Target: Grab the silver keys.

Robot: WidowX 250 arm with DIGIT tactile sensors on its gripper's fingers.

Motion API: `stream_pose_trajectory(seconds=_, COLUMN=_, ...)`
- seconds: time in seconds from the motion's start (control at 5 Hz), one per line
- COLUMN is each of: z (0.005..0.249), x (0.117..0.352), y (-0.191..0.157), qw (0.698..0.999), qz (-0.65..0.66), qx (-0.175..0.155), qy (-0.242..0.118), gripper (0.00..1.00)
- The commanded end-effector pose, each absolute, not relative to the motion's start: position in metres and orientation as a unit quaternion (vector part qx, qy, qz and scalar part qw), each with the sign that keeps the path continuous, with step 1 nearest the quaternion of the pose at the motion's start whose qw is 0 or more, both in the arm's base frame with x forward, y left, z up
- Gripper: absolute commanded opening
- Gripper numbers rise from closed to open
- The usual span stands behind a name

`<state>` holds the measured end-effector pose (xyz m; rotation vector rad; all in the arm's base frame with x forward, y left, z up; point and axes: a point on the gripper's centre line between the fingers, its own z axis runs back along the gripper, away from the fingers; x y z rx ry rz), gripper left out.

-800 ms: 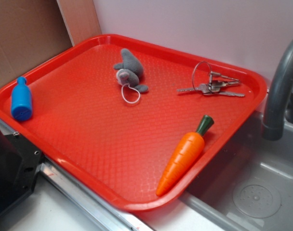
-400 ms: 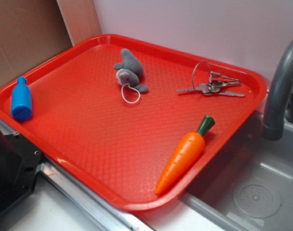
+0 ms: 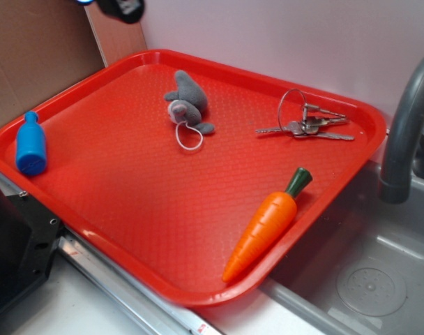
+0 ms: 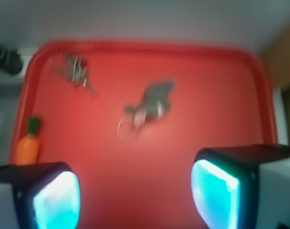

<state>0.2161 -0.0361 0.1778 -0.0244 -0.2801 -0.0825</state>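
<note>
The silver keys (image 3: 306,125) lie flat on the red tray (image 3: 128,195) near its far right rim, their wire ring standing up at the left end. In the blurred wrist view the silver keys (image 4: 74,70) show at the upper left. My gripper (image 4: 135,200) hangs high above the tray's middle, not yet over the keys. Its two fingers (image 4: 56,202) with cyan pads stand wide apart with nothing between them. In the exterior view only a dark bit of the gripper (image 3: 121,8) shows at the top edge.
A grey plush toy (image 3: 186,103) with a white cord loop lies at the tray's far middle. An orange toy carrot (image 3: 266,225) lies along the right rim. A blue toy bottle (image 3: 31,144) sits on the left rim. A grey faucet (image 3: 407,125) and sink stand at the right.
A dark part of the gripper has come into the exterior view at the top left edge. The carrot has shifted slightly along the tray's rim.
</note>
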Motion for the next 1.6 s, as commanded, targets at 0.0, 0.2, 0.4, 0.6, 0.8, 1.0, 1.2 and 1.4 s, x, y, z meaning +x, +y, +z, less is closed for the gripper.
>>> stream_pose_trajectory(seconds=0.0, z=0.142, x=0.281, y=-0.061, qw=0.986, qz=-0.016, qx=-0.13, qy=-0.107, gripper=1.0)
stream_pose_trajectory(seconds=0.2, z=0.142, x=0.281, y=-0.061, qw=0.986, qz=-0.016, qx=-0.13, qy=-0.107, gripper=1.0)
stream_pose_trajectory(seconds=0.4, z=0.142, x=0.281, y=-0.061, qw=0.986, qz=-0.016, qx=-0.13, qy=-0.107, gripper=1.0)
stream_pose_trajectory(seconds=0.6, z=0.142, x=0.281, y=-0.061, qw=0.986, qz=-0.016, qx=-0.13, qy=-0.107, gripper=1.0)
stream_pose_trajectory(seconds=0.8, z=0.115, x=0.314, y=-0.085, qw=0.977, qz=-0.065, qx=-0.191, qy=-0.066, gripper=1.0)
stream_pose_trajectory(seconds=1.0, z=0.102, x=0.338, y=-0.109, qw=0.968, qz=-0.094, qx=-0.229, qy=-0.045, gripper=1.0)
stream_pose_trajectory(seconds=1.2, z=0.095, x=0.347, y=-0.122, qw=0.969, qz=-0.102, qx=-0.223, qy=-0.021, gripper=1.0)
stream_pose_trajectory(seconds=1.4, z=0.091, x=0.348, y=-0.124, qw=0.971, qz=-0.093, qx=-0.22, qy=-0.003, gripper=1.0)
